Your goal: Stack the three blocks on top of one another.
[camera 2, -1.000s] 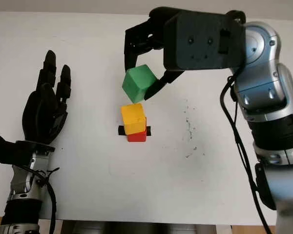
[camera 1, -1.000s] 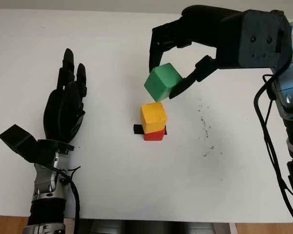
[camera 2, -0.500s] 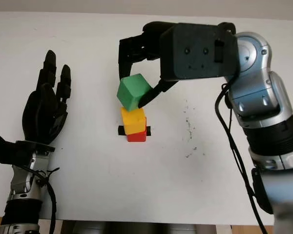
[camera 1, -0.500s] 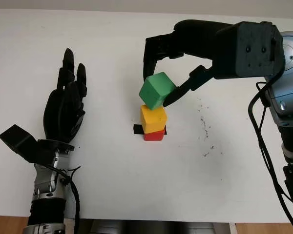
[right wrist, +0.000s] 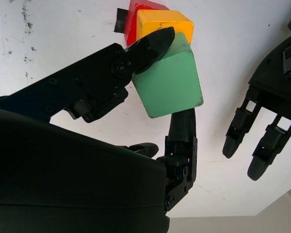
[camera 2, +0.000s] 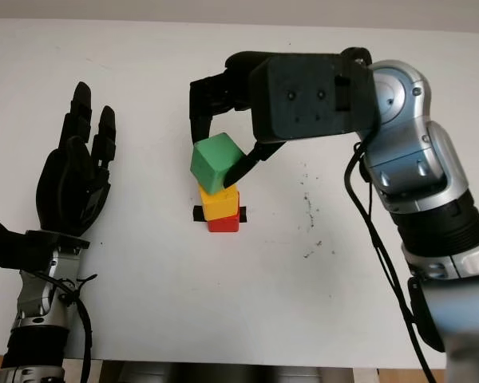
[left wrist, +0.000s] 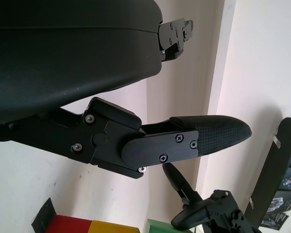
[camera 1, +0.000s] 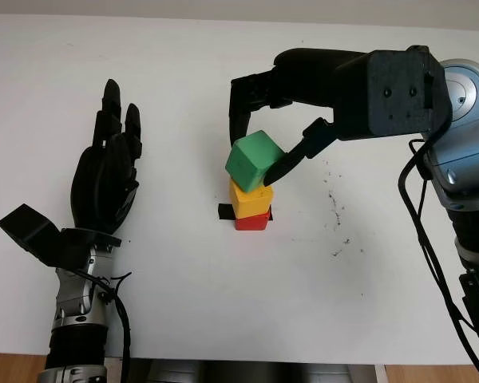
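Left eye view: right hand (camera 1: 259, 152) grips green block (camera 1: 254, 159) atop yellow block (camera 1: 250, 199).

No readable text, labels or numbers anywhere.

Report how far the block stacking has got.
Done: the yellow block sits on the red block. In hand: the right hand grips the green block, tilted, just over the yellow one, maybe touching. Left: set it square on top and let go. The left hand is open at the table's left side.
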`<move>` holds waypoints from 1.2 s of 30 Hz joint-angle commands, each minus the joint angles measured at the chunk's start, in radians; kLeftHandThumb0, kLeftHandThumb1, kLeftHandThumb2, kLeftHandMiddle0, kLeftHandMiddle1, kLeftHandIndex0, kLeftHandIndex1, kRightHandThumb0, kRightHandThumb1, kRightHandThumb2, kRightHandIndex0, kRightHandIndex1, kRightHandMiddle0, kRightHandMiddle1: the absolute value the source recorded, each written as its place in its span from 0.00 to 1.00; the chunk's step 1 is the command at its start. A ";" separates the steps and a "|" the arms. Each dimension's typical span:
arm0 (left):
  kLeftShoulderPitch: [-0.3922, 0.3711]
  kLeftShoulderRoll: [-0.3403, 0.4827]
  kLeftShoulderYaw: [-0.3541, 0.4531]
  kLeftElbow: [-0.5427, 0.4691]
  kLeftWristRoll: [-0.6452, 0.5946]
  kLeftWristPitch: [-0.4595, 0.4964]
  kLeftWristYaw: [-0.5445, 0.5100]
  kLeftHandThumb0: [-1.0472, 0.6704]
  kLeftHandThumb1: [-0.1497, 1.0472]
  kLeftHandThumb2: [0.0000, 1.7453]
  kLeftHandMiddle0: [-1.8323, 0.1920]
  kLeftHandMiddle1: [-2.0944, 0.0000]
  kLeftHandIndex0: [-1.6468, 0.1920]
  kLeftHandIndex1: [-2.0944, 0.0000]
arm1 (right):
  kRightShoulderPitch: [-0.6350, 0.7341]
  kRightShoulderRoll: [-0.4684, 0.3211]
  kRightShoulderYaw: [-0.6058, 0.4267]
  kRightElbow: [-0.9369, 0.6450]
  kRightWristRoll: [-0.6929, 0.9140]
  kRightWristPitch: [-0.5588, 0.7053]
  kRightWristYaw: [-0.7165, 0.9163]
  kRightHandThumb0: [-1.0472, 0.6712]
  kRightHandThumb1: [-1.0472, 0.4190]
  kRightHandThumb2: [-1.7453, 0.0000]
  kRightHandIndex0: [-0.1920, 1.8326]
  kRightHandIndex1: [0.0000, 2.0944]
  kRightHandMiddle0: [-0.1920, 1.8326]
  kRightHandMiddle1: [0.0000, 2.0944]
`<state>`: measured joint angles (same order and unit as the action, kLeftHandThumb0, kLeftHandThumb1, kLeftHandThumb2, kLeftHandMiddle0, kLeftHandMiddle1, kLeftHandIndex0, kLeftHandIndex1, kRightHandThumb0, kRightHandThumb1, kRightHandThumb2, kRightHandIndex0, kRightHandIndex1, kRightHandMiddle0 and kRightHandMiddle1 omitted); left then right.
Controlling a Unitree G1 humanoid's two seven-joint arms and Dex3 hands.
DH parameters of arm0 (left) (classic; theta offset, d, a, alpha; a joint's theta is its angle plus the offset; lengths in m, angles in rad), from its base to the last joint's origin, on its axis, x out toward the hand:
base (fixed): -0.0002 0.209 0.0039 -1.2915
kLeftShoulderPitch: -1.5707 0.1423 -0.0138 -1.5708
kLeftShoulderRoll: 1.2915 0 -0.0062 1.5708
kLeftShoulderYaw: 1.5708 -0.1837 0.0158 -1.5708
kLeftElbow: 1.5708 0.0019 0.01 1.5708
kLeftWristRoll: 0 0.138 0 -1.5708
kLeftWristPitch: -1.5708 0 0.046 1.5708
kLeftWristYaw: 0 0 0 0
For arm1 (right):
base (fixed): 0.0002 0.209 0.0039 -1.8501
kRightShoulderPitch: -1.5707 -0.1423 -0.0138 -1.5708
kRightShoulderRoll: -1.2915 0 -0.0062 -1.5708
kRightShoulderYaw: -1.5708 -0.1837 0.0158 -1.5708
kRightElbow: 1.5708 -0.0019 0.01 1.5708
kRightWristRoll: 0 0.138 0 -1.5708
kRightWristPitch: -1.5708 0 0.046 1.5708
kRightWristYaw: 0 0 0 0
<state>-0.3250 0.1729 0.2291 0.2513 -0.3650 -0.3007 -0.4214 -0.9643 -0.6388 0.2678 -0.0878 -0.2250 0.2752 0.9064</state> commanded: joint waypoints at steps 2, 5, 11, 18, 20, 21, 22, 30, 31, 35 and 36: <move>0.015 -0.008 0.001 -0.003 -0.002 -0.006 0.002 0.12 1.00 0.32 1.00 1.00 1.00 1.00 | 0.002 0.000 0.006 -0.017 -0.010 0.005 0.003 0.35 0.09 0.97 0.29 0.02 0.28 0.73; 0.019 -0.008 0.001 -0.007 -0.001 -0.004 0.003 0.12 1.00 0.32 1.00 1.00 1.00 1.00 | 0.005 0.002 0.008 -0.020 -0.013 0.016 0.009 0.35 0.09 0.97 0.28 0.01 0.28 0.74; 0.018 -0.008 0.001 -0.005 0.004 -0.008 0.003 0.12 1.00 0.32 1.00 1.00 1.00 1.00 | 0.009 0.000 0.009 -0.019 -0.016 0.005 0.014 0.34 0.09 0.97 0.29 0.02 0.28 0.75; 0.022 -0.009 -0.002 -0.012 0.003 -0.002 0.010 0.11 1.00 0.32 1.00 1.00 1.00 1.00 | 0.013 0.000 0.009 -0.023 -0.009 0.013 0.031 0.34 0.08 0.97 0.28 0.02 0.28 0.75; 0.019 -0.009 -0.001 -0.005 0.003 -0.009 0.008 0.12 1.00 0.32 1.00 1.00 1.00 1.00 | 0.014 0.000 0.009 -0.021 -0.009 0.009 0.035 0.33 0.09 0.97 0.28 0.02 0.28 0.75; 0.018 -0.009 0.000 -0.004 0.003 -0.010 0.008 0.12 1.00 0.32 1.00 1.00 1.00 1.00 | 0.014 0.000 0.008 -0.021 -0.007 0.010 0.037 0.33 0.09 0.97 0.28 0.02 0.28 0.75; 0.019 -0.009 0.000 -0.005 0.006 -0.008 0.012 0.11 1.00 0.32 1.00 1.00 1.00 1.00 | 0.016 0.001 0.006 -0.020 -0.004 0.008 0.037 0.33 0.08 0.97 0.28 0.02 0.28 0.74; 0.022 -0.012 -0.004 -0.009 0.010 -0.009 0.020 0.11 1.00 0.32 1.00 1.00 1.00 1.00 | 0.025 0.001 0.004 -0.017 0.007 -0.002 0.038 0.32 0.08 0.97 0.28 0.02 0.29 0.73; 0.020 -0.012 -0.003 -0.005 0.007 -0.011 0.016 0.11 1.00 0.32 1.00 1.00 1.00 1.00 | 0.027 0.002 0.003 -0.017 0.009 0.000 0.037 0.32 0.08 0.97 0.28 0.02 0.29 0.73; 0.024 -0.011 -0.002 -0.009 0.005 -0.007 0.013 0.11 1.00 0.32 1.00 1.00 1.00 1.00 | 0.034 0.005 -0.002 -0.015 0.024 0.025 0.041 0.32 0.08 0.97 0.25 0.00 0.22 0.67; 0.025 -0.010 -0.002 -0.008 0.005 -0.009 0.011 0.11 1.00 0.32 1.00 1.00 1.00 1.00 | 0.035 0.005 -0.002 -0.016 0.026 0.032 0.041 0.31 0.09 0.97 0.24 0.00 0.20 0.63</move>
<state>-0.3193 0.1615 0.2273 0.2510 -0.3601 -0.3006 -0.4041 -0.9416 -0.6383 0.2674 -0.0884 -0.2045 0.2981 0.9425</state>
